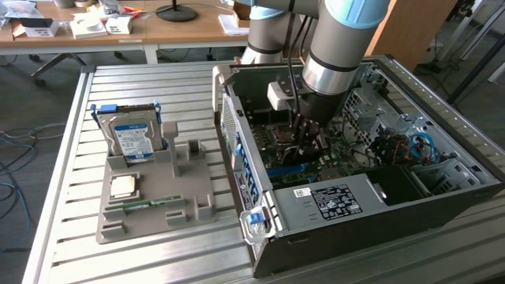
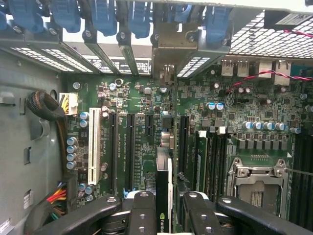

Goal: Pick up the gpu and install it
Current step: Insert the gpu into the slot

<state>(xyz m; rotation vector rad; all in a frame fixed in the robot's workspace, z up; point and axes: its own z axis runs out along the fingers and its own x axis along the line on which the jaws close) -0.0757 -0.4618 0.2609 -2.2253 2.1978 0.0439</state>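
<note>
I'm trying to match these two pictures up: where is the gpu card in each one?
Exterior view: the gpu hangs under the jaws inside the open computer case, largely hidden by them.
Wrist view: the gpu is the black card seen edge-on, gripped between the jaws, over the green motherboard.
Shared landmark: the row of blue clips along one wall of the case.

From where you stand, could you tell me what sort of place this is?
Likely a robotics lab: an open computer case on a slatted metal table, a hard drive in a grey fixture, cluttered desks behind.
</note>
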